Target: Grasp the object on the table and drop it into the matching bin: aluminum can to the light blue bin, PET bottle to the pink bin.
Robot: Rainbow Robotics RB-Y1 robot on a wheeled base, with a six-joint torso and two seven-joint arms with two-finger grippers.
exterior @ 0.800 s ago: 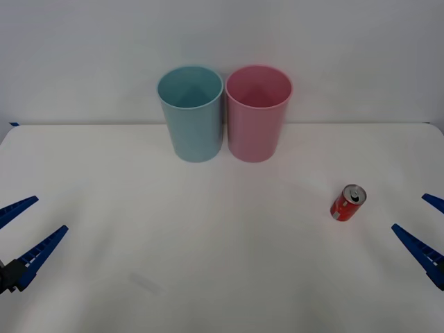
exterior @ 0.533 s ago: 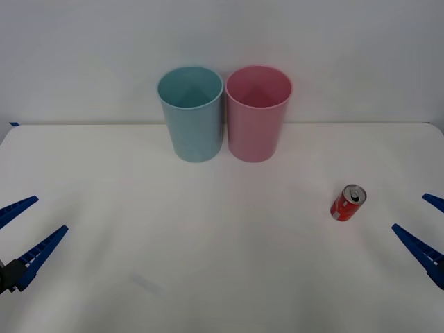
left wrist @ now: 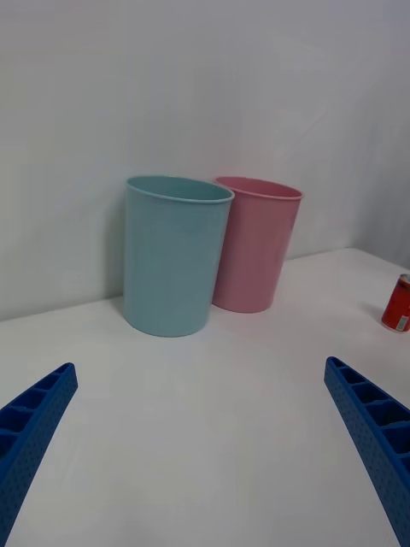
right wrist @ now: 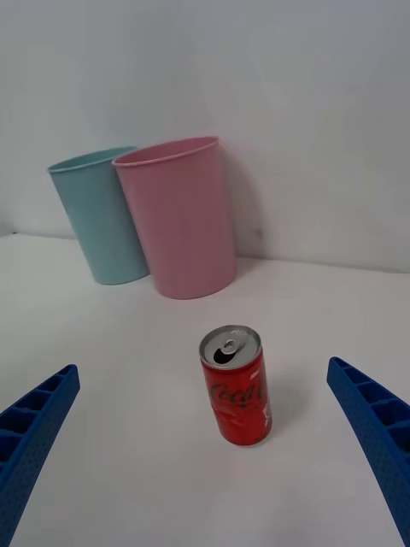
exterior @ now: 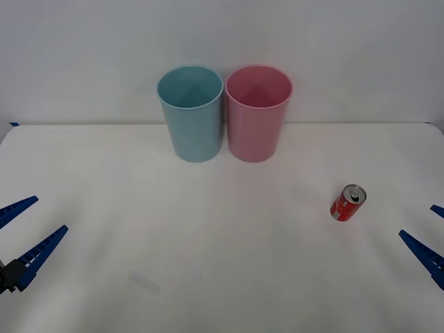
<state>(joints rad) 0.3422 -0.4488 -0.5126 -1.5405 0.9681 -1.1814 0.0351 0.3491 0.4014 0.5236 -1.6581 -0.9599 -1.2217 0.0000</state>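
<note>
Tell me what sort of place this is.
Probably a lab test bench for sorting: a plain white table against a bare wall, holding a small red aluminum drink can, a tall light blue plastic bin and a matching pink plastic bin.

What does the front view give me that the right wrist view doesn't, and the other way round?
Front view alone: the left end effector, open at the table's left edge, and the right end effector clear of the aluminum can. Right wrist view alone: the can's lettered side and pull-tab up close, standing upright ahead of that end effector's open fingers. Both: the can, the light blue bin and pink bin side by side.
</note>
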